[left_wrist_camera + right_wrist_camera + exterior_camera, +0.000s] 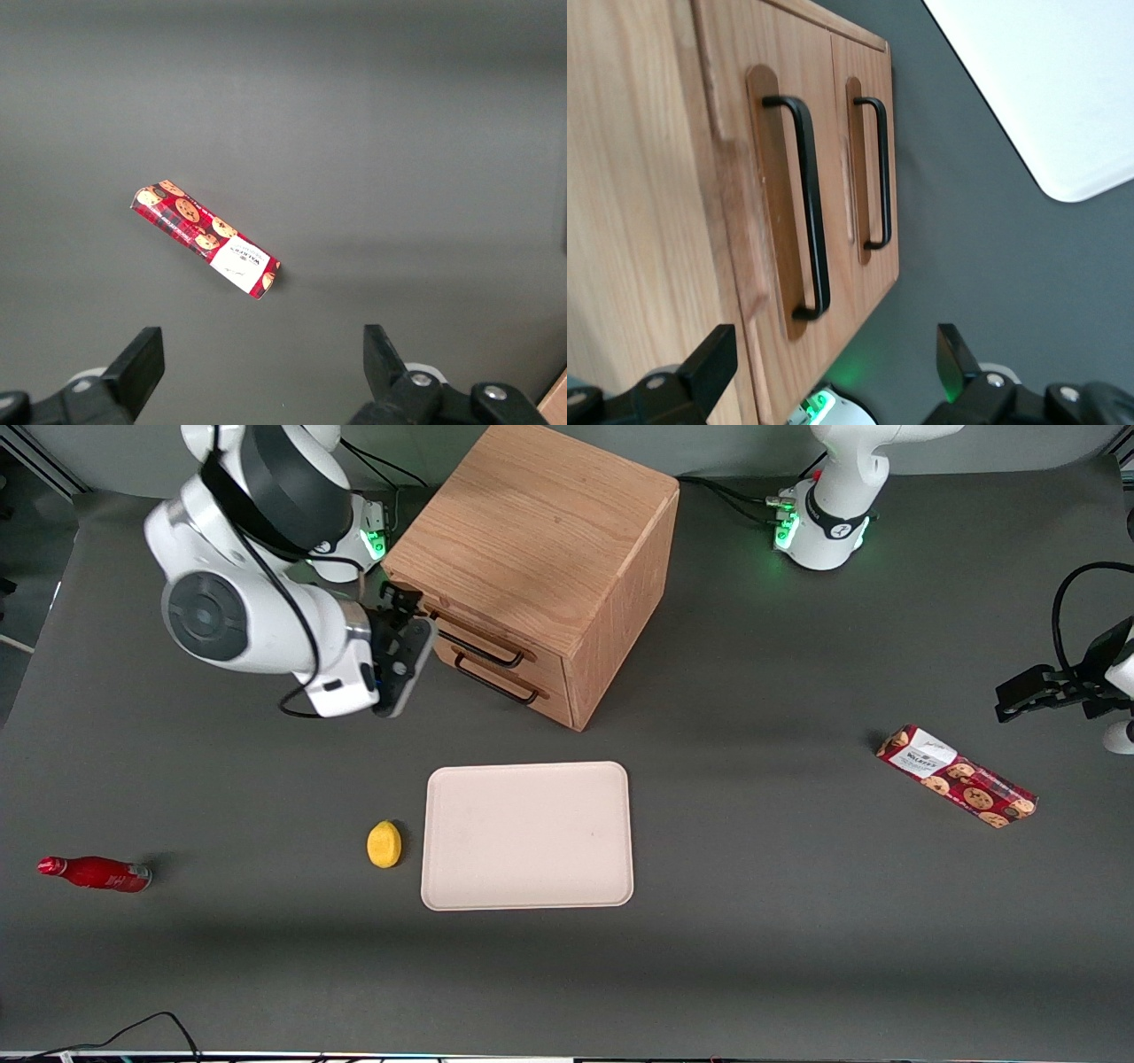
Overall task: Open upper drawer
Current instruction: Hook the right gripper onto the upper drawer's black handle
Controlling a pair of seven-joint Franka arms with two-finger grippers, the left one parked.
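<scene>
The oak cabinet [532, 540] stands at the back of the table with both drawers shut. The upper drawer [549, 660] carries a long thin black bar handle [483, 652]; the bottom drawer's matching handle [496, 685] sits just below it. In the right wrist view the upper handle [808, 208] lies beside the cabinet's top and the bottom handle [879, 173] beside it. My right gripper [403, 607] is open and empty. It hovers in front of the drawer fronts, at the end toward the working arm, a short way off the upper handle. It also shows in the right wrist view [833, 367].
A cream tray [527, 835] lies nearer the front camera than the cabinet, also in the right wrist view [1045, 88]. A lemon [384, 843] sits beside it. A red bottle [93, 872] lies toward the working arm's end. A cookie box [957, 776] lies toward the parked arm's end.
</scene>
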